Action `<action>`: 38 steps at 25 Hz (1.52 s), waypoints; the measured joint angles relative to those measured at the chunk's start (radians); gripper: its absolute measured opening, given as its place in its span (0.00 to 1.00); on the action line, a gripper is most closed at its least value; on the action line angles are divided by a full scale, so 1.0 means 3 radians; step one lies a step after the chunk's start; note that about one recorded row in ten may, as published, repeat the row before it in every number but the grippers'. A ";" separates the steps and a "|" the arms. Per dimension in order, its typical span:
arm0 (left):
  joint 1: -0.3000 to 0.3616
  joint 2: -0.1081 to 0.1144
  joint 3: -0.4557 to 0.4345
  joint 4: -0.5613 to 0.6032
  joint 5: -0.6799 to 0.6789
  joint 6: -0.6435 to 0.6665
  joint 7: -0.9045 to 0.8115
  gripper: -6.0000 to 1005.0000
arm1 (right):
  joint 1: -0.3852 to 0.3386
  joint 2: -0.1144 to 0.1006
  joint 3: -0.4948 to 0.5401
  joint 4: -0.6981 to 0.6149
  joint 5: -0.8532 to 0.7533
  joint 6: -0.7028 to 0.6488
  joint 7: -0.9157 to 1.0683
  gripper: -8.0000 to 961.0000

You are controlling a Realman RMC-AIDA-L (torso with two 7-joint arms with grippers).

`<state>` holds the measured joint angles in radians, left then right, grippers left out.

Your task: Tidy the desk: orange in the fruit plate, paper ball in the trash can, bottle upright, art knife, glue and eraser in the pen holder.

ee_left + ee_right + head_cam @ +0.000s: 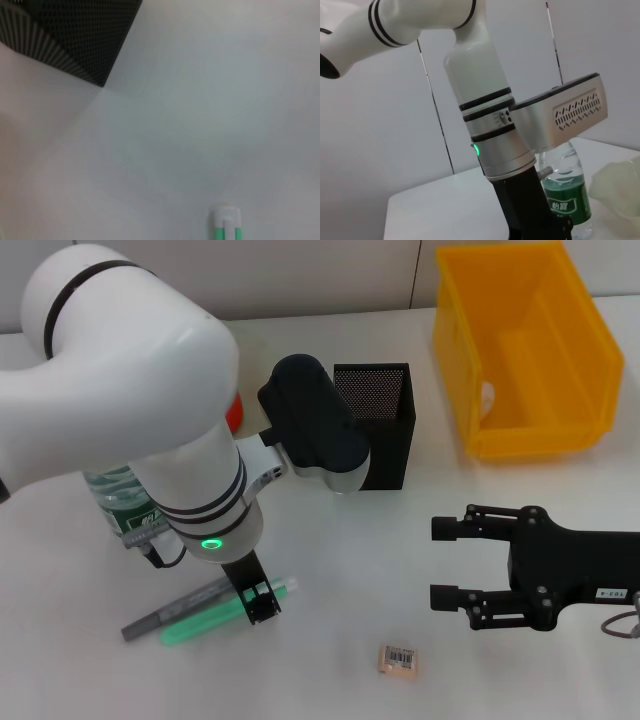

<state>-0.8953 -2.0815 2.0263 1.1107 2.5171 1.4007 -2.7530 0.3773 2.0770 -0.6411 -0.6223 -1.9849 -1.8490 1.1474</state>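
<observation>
My left gripper [262,602] is down on the green glue [225,612], which lies on the table beside the grey art knife [160,620]. The glue's white end [227,224] shows in the left wrist view. The eraser [398,659] lies alone near the front edge. My right gripper [440,562] hovers open to its right. The black mesh pen holder [375,420] stands mid-table. A white wad, apparently the paper ball [487,396], sits inside the yellow trash can [525,350]. The bottle [567,200] stands upright behind my left arm, beside the fruit plate [620,192]. A sliver of the orange [235,410] shows.
My bulky white left arm [150,410] hides much of the table's left side. The pen holder's corner [65,35] shows in the left wrist view. Bare white table lies between the eraser and the pen holder.
</observation>
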 joint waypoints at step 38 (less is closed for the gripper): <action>0.0021 0.0000 0.0023 -0.0015 -0.0003 -0.0020 -0.0029 0.20 | 0.0000 -0.0002 0.0036 0.0002 0.0026 0.0017 0.0010 0.80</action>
<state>-0.8889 -2.0816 2.0333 1.1061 2.5162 1.3948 -2.7618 0.3774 2.0763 -0.6304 -0.6216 -1.9771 -1.8438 1.1505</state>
